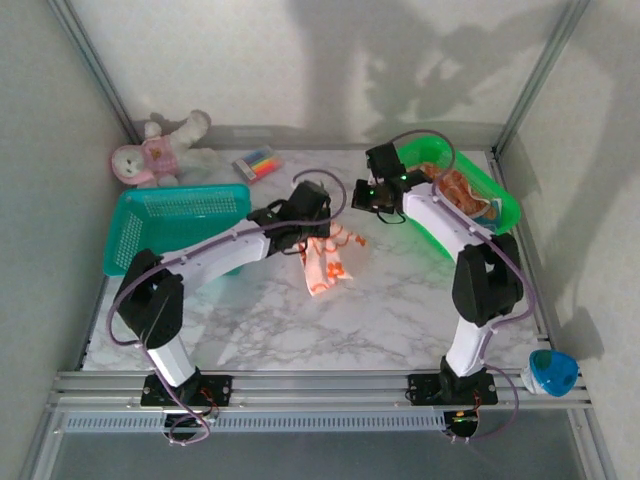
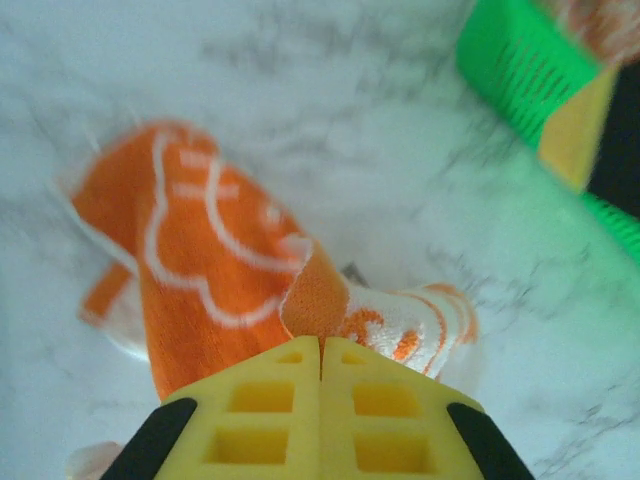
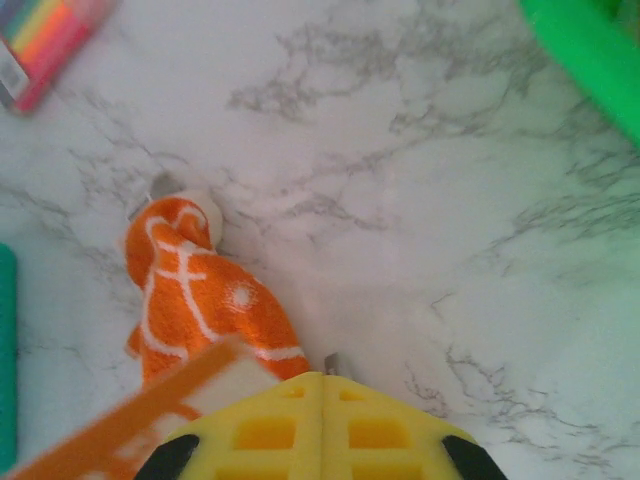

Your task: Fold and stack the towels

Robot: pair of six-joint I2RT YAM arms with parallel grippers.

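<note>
Marble table, orange towel bunched mid-table, left gripper pinched shut on its edge, right gripper shut but empty; suggest gripping a second corner, then pulling corners apart evenly, taut, before laying flat to fold.

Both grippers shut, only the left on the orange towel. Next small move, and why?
Probably open the right gripper and take another edge, to pull the cloth taut. The left gripper is shut on a bunched edge of the orange towel, the right gripper is shut but empty, and the towel hangs crumpled from the left gripper over the table, too rumpled to fold.
</note>
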